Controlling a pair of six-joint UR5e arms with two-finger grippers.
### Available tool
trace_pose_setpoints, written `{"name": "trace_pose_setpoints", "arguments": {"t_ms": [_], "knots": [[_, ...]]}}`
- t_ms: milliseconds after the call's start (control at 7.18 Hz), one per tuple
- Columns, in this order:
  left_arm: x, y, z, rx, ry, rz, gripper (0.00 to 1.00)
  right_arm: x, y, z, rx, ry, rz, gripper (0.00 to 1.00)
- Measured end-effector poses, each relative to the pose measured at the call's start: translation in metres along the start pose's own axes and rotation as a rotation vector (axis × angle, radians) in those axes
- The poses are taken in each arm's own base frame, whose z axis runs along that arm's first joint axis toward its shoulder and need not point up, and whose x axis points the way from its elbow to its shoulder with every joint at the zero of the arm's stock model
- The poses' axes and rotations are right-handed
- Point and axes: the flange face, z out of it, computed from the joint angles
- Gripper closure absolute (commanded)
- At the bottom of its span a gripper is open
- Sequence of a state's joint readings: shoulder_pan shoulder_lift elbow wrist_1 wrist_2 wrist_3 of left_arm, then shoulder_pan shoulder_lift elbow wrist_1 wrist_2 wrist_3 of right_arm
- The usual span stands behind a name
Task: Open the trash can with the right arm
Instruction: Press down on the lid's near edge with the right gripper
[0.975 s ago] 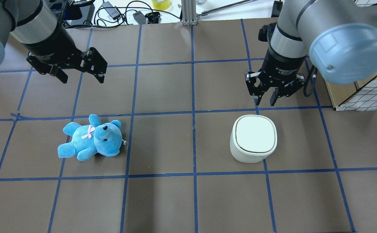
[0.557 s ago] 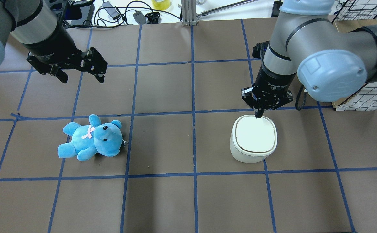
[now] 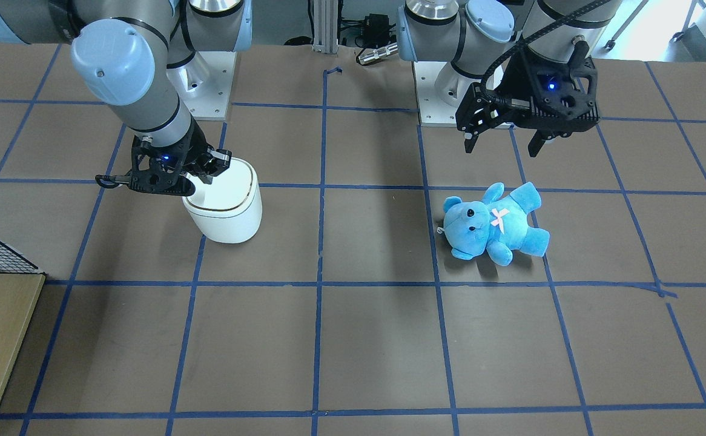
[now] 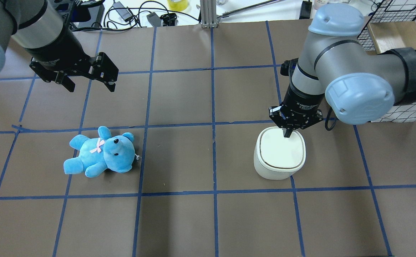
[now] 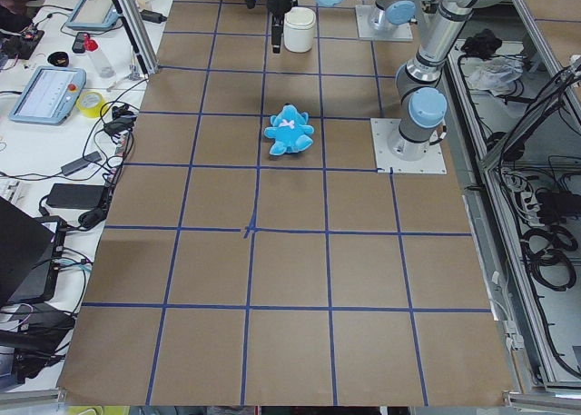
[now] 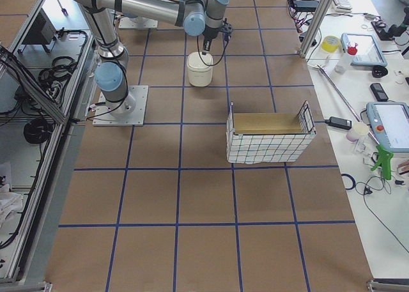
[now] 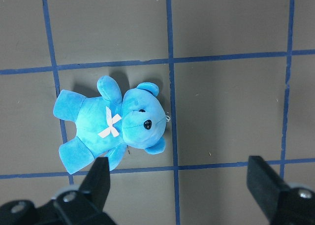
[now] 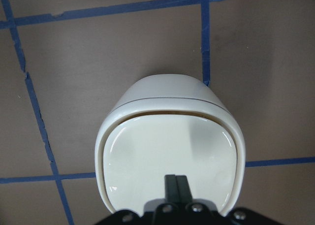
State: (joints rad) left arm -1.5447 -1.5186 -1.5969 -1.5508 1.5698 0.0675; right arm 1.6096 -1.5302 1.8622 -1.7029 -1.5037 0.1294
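Trash can [image 4: 280, 159] right of centre in overhead view, lid [image 8: 170, 146] down; right gripper [image 4: 287, 134] clenched empty, 2 fingers together over lid's upper edge, contact unclear; left gripper [image 4: 91, 85] released, upper left, above teddy [image 4: 101, 153].

Brown worktop [image 4: 179, 160] gridded in blue, a white bin [image 4: 281, 153], a blue teddy bear [image 4: 101, 153].
Blue tape lines mark squares across the dull brown. A thin dark line rings the bin's white lid. The bear wears a pale pink bow and has black eyes and nose. The left hand [image 4: 91, 86] and right hand [image 4: 286, 135] are black.
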Motion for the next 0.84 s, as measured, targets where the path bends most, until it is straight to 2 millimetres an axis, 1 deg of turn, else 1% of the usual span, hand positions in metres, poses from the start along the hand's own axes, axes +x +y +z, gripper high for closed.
{"name": "trace_pose_setpoints", "arguments": {"t_ms": [278, 418, 835], "knots": [[0.0, 0.0, 0.0, 0.0, -0.001, 0.0, 0.0, 0.015, 0.001, 0.019, -0.04, -0.003, -0.004, 1.0], [0.0, 0.0, 0.0, 0.0, -0.001, 0.0, 0.0, 0.017, 0.002, 0.025, -0.054, -0.01, -0.006, 1.0], [0.0, 0.0, 0.0, 0.0, -0.001, 0.0, 0.0, 0.017, 0.003, 0.033, -0.074, -0.015, -0.008, 1.0]]}}
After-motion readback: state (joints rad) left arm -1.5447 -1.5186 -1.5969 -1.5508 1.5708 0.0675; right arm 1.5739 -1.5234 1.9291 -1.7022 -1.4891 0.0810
